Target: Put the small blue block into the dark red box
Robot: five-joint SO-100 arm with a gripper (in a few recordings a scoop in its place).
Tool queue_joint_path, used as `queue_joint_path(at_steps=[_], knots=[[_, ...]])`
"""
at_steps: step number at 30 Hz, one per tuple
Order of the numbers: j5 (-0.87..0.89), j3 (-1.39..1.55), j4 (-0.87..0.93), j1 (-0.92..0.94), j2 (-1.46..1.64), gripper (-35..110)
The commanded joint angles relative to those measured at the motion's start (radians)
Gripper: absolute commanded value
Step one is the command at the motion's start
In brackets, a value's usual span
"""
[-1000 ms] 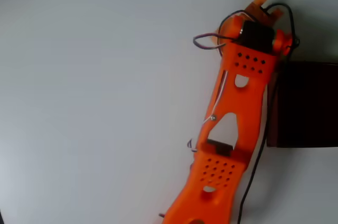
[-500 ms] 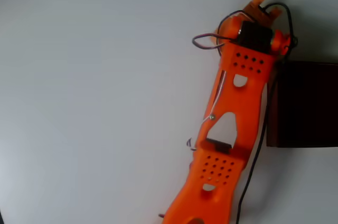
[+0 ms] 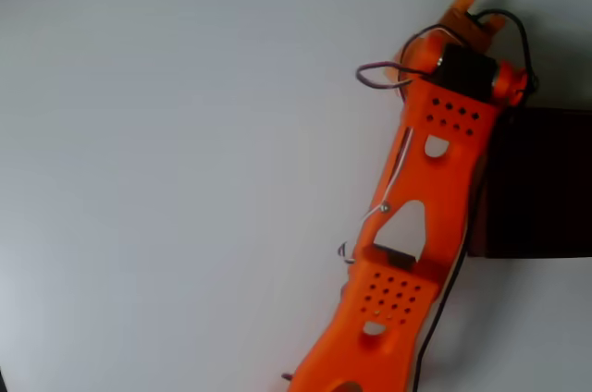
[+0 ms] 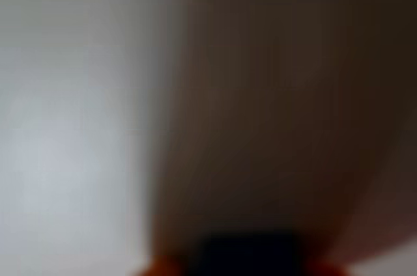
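gripper [image 3: 465,6] in overhead view: just an orange tip poking out past the wrist, near top edge, above and a bit left of the dark red box [image 3: 541,184]. fingers hidden under the wrist body, so can't tell if jaws are apart, closed or holding anything

small blue block: can't make it out in either view, so can't say where it is rel. to the box

wrist motor [image 3: 467,70], black, sits just below the tip, right beside the box's top-left corner. dark cable [image 3: 381,73] loops out to the left of it, away from the box

orange arm [image 3: 412,226] runs diagonally from the bottom edge up to the wrist, along the box's left side; upper link overlaps the box's left wall in the pic. perforated plates and a triangular cutout visible on the links. thin black cable runs down between arm and box toward the bottom edge

box: at right edge, cut off by frame, dark maroon, looks near black. only a plain dark face visible, can't tell the inside from the walls at this exposure

white table [image 3: 166,179] to the left of the box and arm, also a strip below the box

wrist view: heavily blurred. large dark brownish mass [image 4: 273,113] fills centre and right, prob. the box up close but can't confirm. pale table surface [image 4: 65,133] on the left. black shape w/ orange edges at bottom centre, part of the gripper assy, too blurred to read jaw state
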Motion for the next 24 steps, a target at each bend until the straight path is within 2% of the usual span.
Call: queue_joint_path(at_steps=[1,5,10,15,24], knots=[[-0.057,-0.031,0.015,0.028,0.043,0],[-0.206,0.038,0.015,0.063,0.184,0],[-0.331,0.275,0.015,0.153,0.492,0],[-0.479,0.337,0.015,0.250,0.655,0],[-0.661,0.383,0.015,0.367,0.551,0]])
